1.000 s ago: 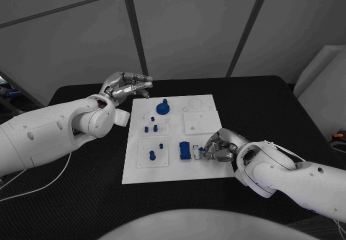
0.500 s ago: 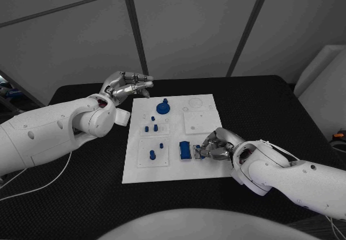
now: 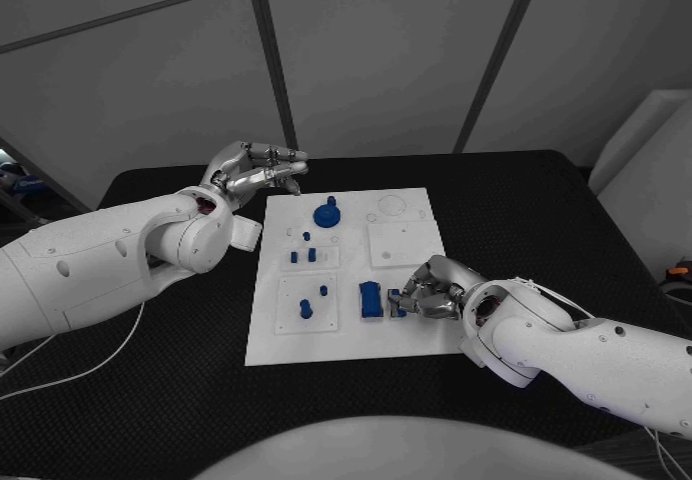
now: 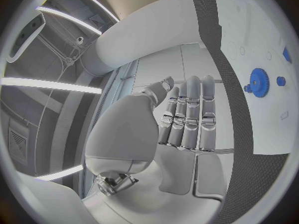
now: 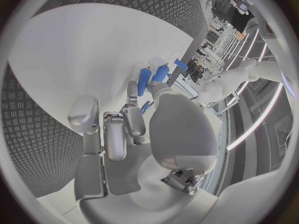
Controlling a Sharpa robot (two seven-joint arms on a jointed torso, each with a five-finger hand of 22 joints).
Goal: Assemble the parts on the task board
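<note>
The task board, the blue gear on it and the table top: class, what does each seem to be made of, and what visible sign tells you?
Task board: probably matt white plastic, flat and even, with shallow recessed squares.
Blue gear: likely moulded or printed plastic, with uniform saturated colour and no metallic shine.
Table: black, dull and finely textured, possibly a rubber or fabric mat; the right wrist view shows a patterned weave.
</note>
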